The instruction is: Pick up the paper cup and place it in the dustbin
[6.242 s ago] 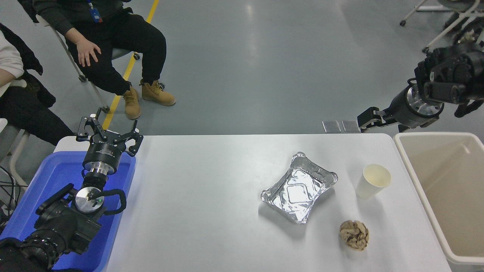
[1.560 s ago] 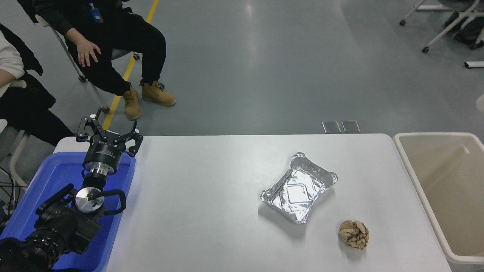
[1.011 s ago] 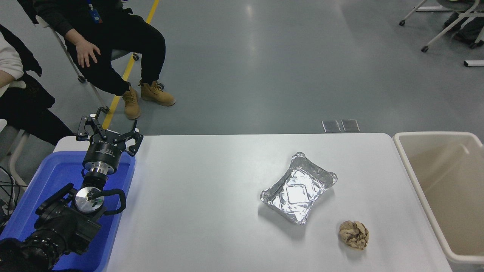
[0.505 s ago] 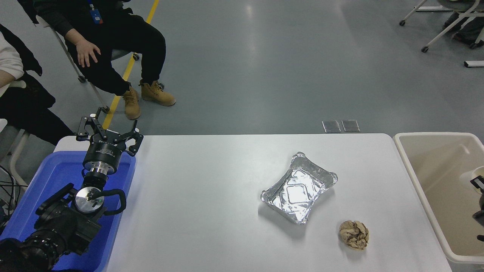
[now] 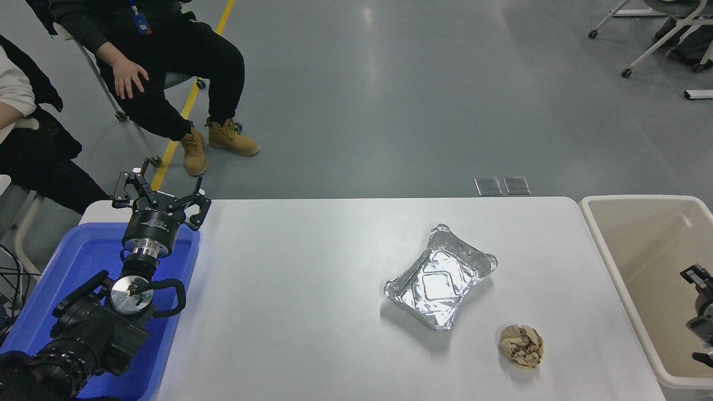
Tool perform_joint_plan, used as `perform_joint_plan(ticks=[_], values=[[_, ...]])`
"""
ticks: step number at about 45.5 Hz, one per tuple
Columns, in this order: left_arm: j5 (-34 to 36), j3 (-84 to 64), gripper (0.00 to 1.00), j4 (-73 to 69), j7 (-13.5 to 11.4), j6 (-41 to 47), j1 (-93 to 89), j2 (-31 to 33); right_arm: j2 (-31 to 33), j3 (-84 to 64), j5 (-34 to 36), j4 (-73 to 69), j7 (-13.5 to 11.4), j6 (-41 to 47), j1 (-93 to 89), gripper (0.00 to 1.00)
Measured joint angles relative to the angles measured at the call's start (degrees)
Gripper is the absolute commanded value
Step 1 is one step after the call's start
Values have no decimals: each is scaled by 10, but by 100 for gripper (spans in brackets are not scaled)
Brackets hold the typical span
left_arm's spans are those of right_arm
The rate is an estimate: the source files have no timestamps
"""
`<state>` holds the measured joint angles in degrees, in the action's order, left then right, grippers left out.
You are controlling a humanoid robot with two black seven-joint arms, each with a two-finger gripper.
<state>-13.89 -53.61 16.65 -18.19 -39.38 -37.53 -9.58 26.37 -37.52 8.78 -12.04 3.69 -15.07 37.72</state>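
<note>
The paper cup is out of view in the head view. The beige dustbin (image 5: 613,262) stands at the table's right end, and I see nothing lying in the part of it that shows. My right gripper (image 5: 695,314) reaches in from the right edge over the dustbin's inside, mostly cut off by the picture. Its fingers (image 5: 690,274) are spread wide, so it is open with nothing between them. My left gripper (image 5: 161,188) is parked open above the far end of the blue bin at the lower left.
A foil tray (image 5: 440,277) and a crumpled brown paper ball (image 5: 521,346) lie on the white table (image 5: 312,289) right of centre. A blue bin (image 5: 78,262) sits at the left end. Seated people (image 5: 161,61) are at the far left.
The cup, on the table six seconds ago, showed at the right gripper over the dustbin half a second ago and is now gone from sight. The gripper has dropped lower.
</note>
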Motion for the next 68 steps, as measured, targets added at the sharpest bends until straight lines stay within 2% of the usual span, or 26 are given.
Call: perform_joint_plan(ticks=[13, 33, 52, 68], values=[[0, 0, 99, 0, 0, 0, 0, 0, 20, 74, -1, -17, 0, 3, 52, 100], [0, 0, 99, 0, 0, 0, 0, 0, 57, 132, -9, -49, 0, 20, 235, 100], [0, 0, 99, 0, 0, 0, 0, 0, 61, -35, -70, -179, 0, 50, 459, 100], [0, 0, 99, 0, 0, 0, 0, 0, 25, -135, -104, -253, 1, 162, 594, 100]])
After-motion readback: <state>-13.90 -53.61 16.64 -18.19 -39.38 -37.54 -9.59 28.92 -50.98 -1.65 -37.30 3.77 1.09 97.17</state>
